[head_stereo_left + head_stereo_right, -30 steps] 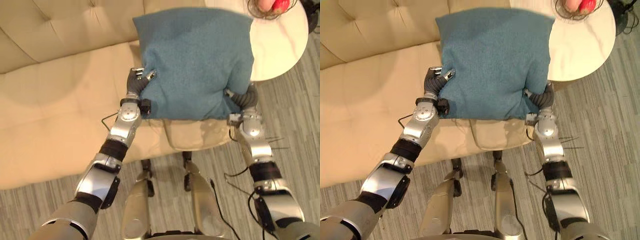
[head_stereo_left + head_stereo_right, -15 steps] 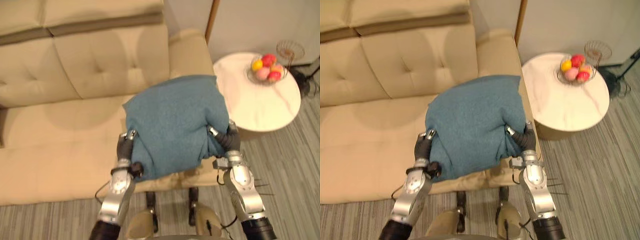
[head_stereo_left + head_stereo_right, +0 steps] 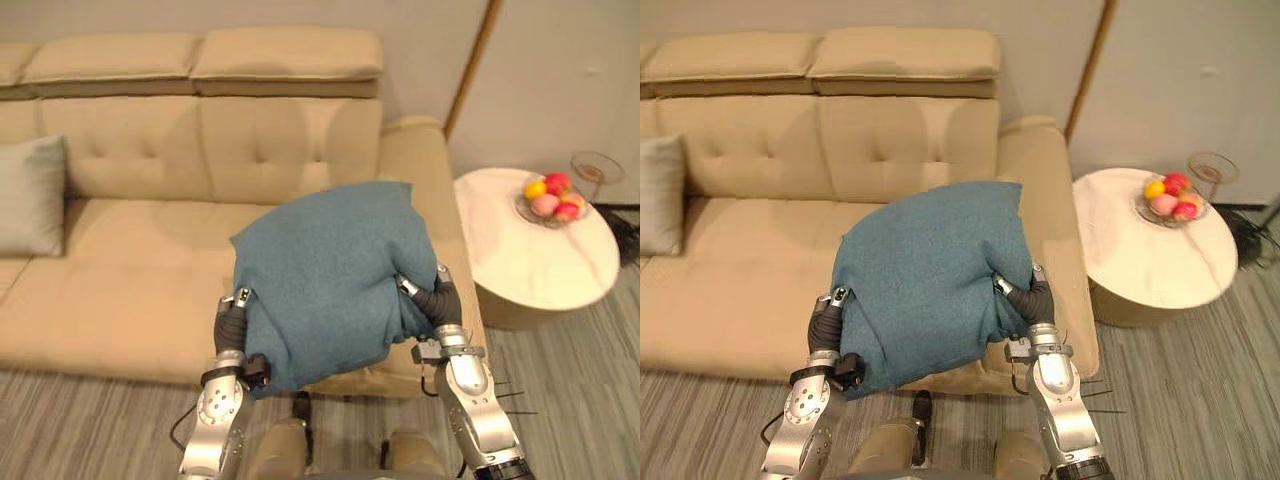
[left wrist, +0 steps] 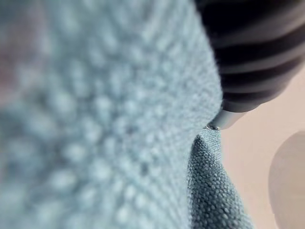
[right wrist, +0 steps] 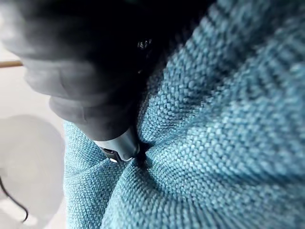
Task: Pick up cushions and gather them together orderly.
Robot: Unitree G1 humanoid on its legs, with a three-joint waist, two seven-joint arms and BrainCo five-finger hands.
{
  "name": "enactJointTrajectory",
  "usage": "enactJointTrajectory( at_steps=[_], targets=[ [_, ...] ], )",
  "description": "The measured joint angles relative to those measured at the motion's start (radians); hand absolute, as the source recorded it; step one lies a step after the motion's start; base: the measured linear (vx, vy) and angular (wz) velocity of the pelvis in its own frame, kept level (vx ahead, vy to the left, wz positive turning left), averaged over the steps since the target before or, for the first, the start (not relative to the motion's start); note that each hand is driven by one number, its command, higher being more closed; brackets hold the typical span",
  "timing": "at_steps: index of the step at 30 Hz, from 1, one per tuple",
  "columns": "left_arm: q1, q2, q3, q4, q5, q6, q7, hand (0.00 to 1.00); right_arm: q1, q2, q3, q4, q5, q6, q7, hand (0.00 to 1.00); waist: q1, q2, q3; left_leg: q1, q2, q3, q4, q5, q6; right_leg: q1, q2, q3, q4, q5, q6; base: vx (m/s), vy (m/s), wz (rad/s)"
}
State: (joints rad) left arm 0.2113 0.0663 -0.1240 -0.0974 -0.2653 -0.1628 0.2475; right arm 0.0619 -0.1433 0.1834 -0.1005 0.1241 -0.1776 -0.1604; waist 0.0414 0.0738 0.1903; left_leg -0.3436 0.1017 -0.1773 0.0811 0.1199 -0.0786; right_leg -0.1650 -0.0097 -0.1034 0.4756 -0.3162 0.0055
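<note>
- The blue cushion (image 3: 325,270) is off the seat, carried between both hands in front of the right end of the sofa (image 3: 130,290).
- The right hand (image 3: 437,303) is at the cushion's right edge. Its fingers are curled into the cloth, which puckers into a fold around them in the right wrist view.
- The left hand (image 3: 231,325) is against the cushion's lower left edge. The cloth covers most of it, so I cannot tell how it grips.
- The cushion's lower edge hangs out past the front edge of the seat, and its top corner points towards the armrest (image 3: 420,160).
- A grey cushion (image 3: 30,195) leans upright against the backrest at the left edge of my view, well apart from the blue one.
- Between the two cushions lies a long bare stretch of seat.
- A round side table (image 3: 530,265) stands just beside the armrest, to the right of the right hand and apart from it. A bowl of fruit (image 3: 553,200) sits near its far edge.
- Striped floor (image 3: 90,420) runs along the front of the sofa.
</note>
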Motion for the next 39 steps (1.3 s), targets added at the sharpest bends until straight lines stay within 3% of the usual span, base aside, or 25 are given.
enactJointTrajectory(
  at_steps=[1,2,6,8,10,12,16,18,22,24,25,27,29,30,32,33,34,35,36,38,39],
  targets=[
    [-0.001,-0.014,-0.002,-0.001,-0.001,0.003,0.003,1.0,0.0,-0.007,-0.011,0.009,-0.002,0.005,-0.012,1.0,-0.002,0.004,0.003,-0.006,0.031,0.076,-0.061,-0.082,0.069,-0.008,-0.006,-0.057,-0.028,0.03,-0.028,-0.34,-0.179,1.44],
    [-0.009,-0.022,-0.013,-0.001,-0.003,0.004,0.003,1.0,-0.024,-0.006,-0.042,0.05,-0.012,0.007,-0.016,1.0,-0.005,-0.014,0.013,-0.046,0.041,0.215,0.0,-0.101,0.057,-0.018,-0.04,-0.12,-0.06,0.062,-0.055,-0.34,-0.179,1.33],
    [-0.008,-0.027,-0.053,-0.001,-0.007,0.005,-0.003,1.0,-0.03,-0.004,-0.074,0.087,-0.018,0.029,-0.036,1.0,-0.028,-0.013,0.013,0.0,0.035,0.393,0.214,-0.105,0.061,-0.007,-0.091,-0.223,-0.145,0.13,-0.065,-0.23,-0.092,1.03],
    [-0.017,-0.033,-0.065,0.0,-0.011,0.005,-0.007,1.0,-0.029,0.003,-0.094,0.086,-0.019,0.029,-0.036,1.0,-0.043,-0.006,0.008,0.103,0.036,0.46,0.184,-0.122,0.046,-0.004,-0.092,-0.259,-0.208,0.165,-0.054,-0.22,-0.015,0.89],
    [-0.022,-0.043,-0.08,0.004,-0.015,0.003,-0.011,1.0,-0.029,0.014,-0.117,0.087,-0.033,0.03,-0.039,1.0,-0.05,0.005,0.0,0.177,0.035,0.471,0.037,-0.131,0.031,0.003,-0.077,-0.291,-0.251,0.194,-0.028,-0.1,0.032,0.54],
    [-0.027,-0.037,-0.081,0.04,-0.019,0.003,-0.012,1.0,-0.021,0.032,-0.12,0.087,-0.048,0.032,-0.041,1.0,-0.028,-0.012,-0.004,0.182,0.035,0.475,0.069,-0.137,0.038,0.017,-0.079,-0.291,-0.261,0.218,-0.026,-0.04,0.086,0.12],
    [-0.022,-0.019,-0.081,0.061,-0.018,0.003,-0.013,1.0,-0.01,0.042,-0.116,0.086,-0.056,0.033,-0.034,1.0,-0.025,-0.017,-0.009,0.163,0.033,0.467,0.166,-0.203,0.064,0.048,-0.098,-0.296,-0.266,0.226,-0.004,-0.04,0.142,0.03],
    [-0.02,-0.017,-0.081,0.06,-0.018,0.003,-0.014,1.0,-0.009,0.044,-0.116,0.087,-0.056,0.033,-0.032,1.0,-0.025,-0.02,-0.012,0.154,0.027,0.465,0.188,-0.23,0.072,0.042,-0.109,-0.295,-0.255,0.212,0.01,-0.04,0.164,0.01],
    [-0.001,-0.008,-0.08,0.06,-0.018,0.006,-0.029,1.0,0.014,0.056,-0.116,0.087,-0.056,0.034,-0.029,1.0,-0.031,-0.042,-0.021,0.148,-0.026,0.46,0.249,-0.304,0.102,-0.001,-0.199,-0.279,-0.094,0.135,0.057,0.05,0.173,0.09],
    [0.014,-0.004,-0.079,0.058,-0.017,0.008,-0.031,1.0,0.025,0.06,-0.116,0.099,-0.056,0.034,-0.013,1.0,-0.044,-0.052,-0.027,0.161,-0.065,0.445,0.259,-0.336,0.13,-0.077,-0.253,-0.216,0.103,0.143,0.027,0.17,0.166,0.26],
    [0.02,-0.003,-0.076,0.058,-0.017,0.015,-0.031,1.0,0.024,0.064,-0.116,0.124,-0.056,0.035,-0.01,1.0,-0.056,-0.054,-0.025,0.189,-0.079,0.429,0.252,-0.343,0.142,-0.128,-0.268,-0.164,0.233,0.18,-0.019,0.24,0.152,0.35],
    [0.035,0.0,-0.075,0.057,-0.017,0.021,-0.031,1.0,0.026,0.078,-0.115,0.166,-0.056,0.039,-0.008,1.0,-0.068,-0.056,-0.026,0.24,-0.076,0.41,0.246,-0.362,0.159,-0.151,-0.25,-0.137,0.265,0.127,0.017,0.26,0.073,0.26],
    [0.036,0.0,-0.065,0.057,-0.016,0.022,-0.031,1.0,0.023,0.083,-0.11,0.166,-0.056,0.041,-0.008,1.0,-0.066,-0.059,-0.028,0.266,-0.072,0.409,0.237,-0.383,0.16,-0.19,-0.219,-0.144,0.187,0.111,0.021,0.23,0.015,0.03],
    [0.034,0.0,-0.063,0.057,-0.016,0.023,-0.031,1.0,0.02,0.083,-0.11,0.166,-0.056,0.041,-0.007,1.0,-0.068,-0.059,-0.028,0.284,-0.07,0.409,0.223,-0.39,0.157,-0.221,-0.187,-0.149,0.101,0.116,0.026,0.32,-0.033,0.13],
    [0.032,0.0,-0.062,0.056,-0.012,0.023,-0.031,1.0,0.022,0.08,-0.11,0.166,-0.056,0.042,-0.007,1.0,-0.082,-0.064,-0.032,0.33,-0.071,0.403,0.2,-0.398,0.122,-0.234,-0.126,-0.178,-0.119,0.199,0.018,0.4,-0.055,0.21],
    [0.032,-0.001,-0.063,0.058,-0.007,0.025,-0.031,1.0,0.031,0.079,-0.111,0.164,-0.056,0.042,-0.008,1.0,-0.085,-0.07,-0.036,0.357,-0.076,0.393,0.198,-0.413,0.098,-0.215,-0.106,-0.195,-0.173,0.275,-0.003,0.4,-0.081,0.31],
    [0.026,-0.011,-0.066,0.065,0.003,0.028,-0.034,1.0,0.052,0.073,-0.116,0.154,-0.056,0.042,-0.008,1.0,-0.092,-0.065,-0.044,0.381,-0.074,0.366,0.205,-0.434,0.063,-0.175,-0.082,-0.164,-0.216,0.383,-0.08,0.43,-0.089,0.26],
    [0.023,-0.024,-0.067,0.071,0.005,0.029,-0.036,1.0,0.056,0.065,-0.123,0.154,-0.056,0.044,-0.008,1.0,-0.09,-0.039,-0.052,0.381,-0.05,0.358,0.211,-0.439,0.054,-0.171,-0.068,-0.182,-0.208,0.381,-0.079,0.62,-0.121,0.24],
    [0.013,-0.026,-0.071,0.073,0.011,0.029,-0.047,1.0,0.057,0.063,-0.136,0.151,-0.055,0.046,-0.007,1.0,-0.093,-0.024,-0.062,0.367,-0.029,0.354,0.253,-0.432,0.017,-0.163,-0.062,-0.202,-0.192,0.349,-0.091,0.49,-0.101,0.17],
    [-0.02,-0.033,-0.077,0.095,0.014,0.029,-0.053,1.0,0.06,0.052,-0.155,0.15,-0.055,0.049,-0.006,1.0,-0.1,-0.019,-0.061,0.32,-0.002,0.365,0.42,-0.391,-0.048,-0.107,-0.055,-0.222,-0.205,0.319,-0.098,0.44,-0.104,0.21],
    [-0.02,-0.041,-0.078,0.098,0.013,0.029,-0.054,1.0,0.073,0.047,-0.157,0.126,-0.055,0.056,-0.008,1.0,-0.101,-0.018,-0.06,0.282,0.036,0.386,0.58,-0.331,-0.064,-0.038,-0.04,-0.219,-0.24,0.306,-0.099,0.48,-0.083,-0.07]
  ],
)
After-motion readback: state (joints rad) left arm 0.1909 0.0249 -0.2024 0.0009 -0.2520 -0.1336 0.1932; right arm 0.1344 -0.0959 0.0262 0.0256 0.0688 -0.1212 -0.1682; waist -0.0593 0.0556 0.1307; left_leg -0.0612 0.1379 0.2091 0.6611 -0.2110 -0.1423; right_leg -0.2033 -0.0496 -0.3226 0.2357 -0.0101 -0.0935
